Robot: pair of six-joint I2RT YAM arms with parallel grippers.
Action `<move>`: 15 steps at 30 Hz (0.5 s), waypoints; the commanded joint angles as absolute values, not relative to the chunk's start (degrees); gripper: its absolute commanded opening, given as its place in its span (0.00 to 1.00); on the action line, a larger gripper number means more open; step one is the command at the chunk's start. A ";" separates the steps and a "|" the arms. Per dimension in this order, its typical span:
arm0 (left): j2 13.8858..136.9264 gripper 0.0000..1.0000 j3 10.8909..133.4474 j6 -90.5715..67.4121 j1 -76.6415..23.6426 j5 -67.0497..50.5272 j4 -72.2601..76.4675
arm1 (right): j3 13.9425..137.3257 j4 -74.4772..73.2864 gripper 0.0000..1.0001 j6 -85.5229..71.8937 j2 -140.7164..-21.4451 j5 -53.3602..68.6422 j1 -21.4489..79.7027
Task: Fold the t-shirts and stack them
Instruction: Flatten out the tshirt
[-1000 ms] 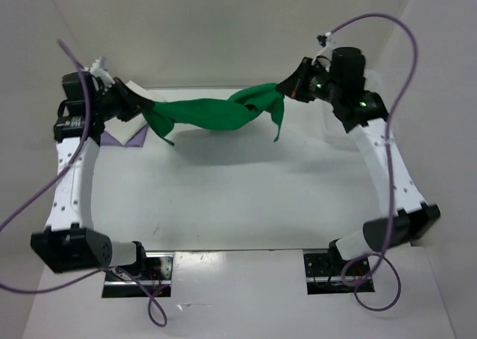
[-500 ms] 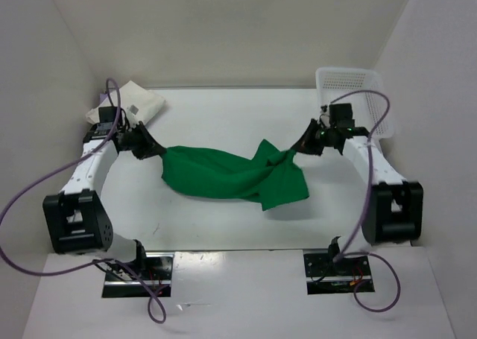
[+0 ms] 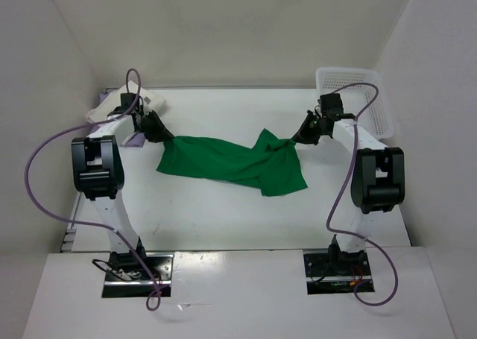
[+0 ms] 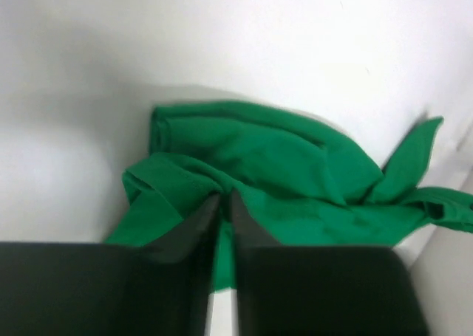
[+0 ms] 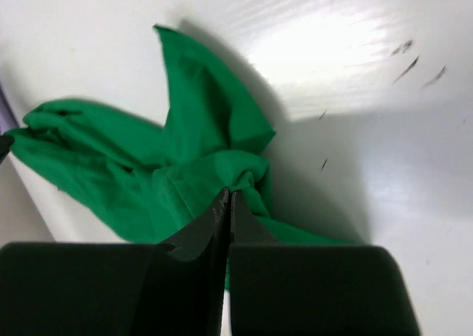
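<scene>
The bright green t-shirt (image 3: 223,164) lies bunched and crumpled across the middle of the table, stretched between my two grippers. My left gripper (image 3: 159,135) is shut on its left end; in the left wrist view the narrow jaws (image 4: 223,197) pinch a fold of the green t-shirt (image 4: 295,166). My right gripper (image 3: 297,139) is shut on the right end, where the green t-shirt (image 5: 199,122) gathers at the jaw tips (image 5: 228,194). A cream-white t-shirt (image 3: 100,113) sits at the back left, partly behind the left arm. A sliver of the lavender t-shirt (image 3: 134,139) shows beside it.
A white lattice basket (image 3: 358,93) stands at the back right corner, just behind the right arm. White walls close in the table on the left, back and right. Purple cables loop from both arms.
Both arms have come down from holding the green t-shirt stretched in the air. The shirt now rests on the table, and both grippers sit lower and nearer the back.
</scene>
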State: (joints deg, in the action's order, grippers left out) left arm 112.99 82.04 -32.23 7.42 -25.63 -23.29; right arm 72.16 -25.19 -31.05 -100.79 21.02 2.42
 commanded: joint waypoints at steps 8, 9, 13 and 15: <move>103.65 1.00 81.31 -35.24 7.37 -15.94 -17.75 | 75.26 -22.86 0.35 -32.17 -99.51 14.86 2.29; 97.97 1.00 76.43 -35.24 8.69 -15.91 -15.14 | 74.19 -22.85 0.35 -32.17 -96.10 14.85 2.29; 86.50 0.99 64.21 -36.56 9.76 -14.94 -14.59 | 64.89 -20.57 0.23 -33.57 -87.21 14.86 3.95; 80.53 0.43 58.13 -38.40 9.76 -16.17 -13.28 | 62.33 -21.09 0.10 -33.57 -82.47 13.20 5.09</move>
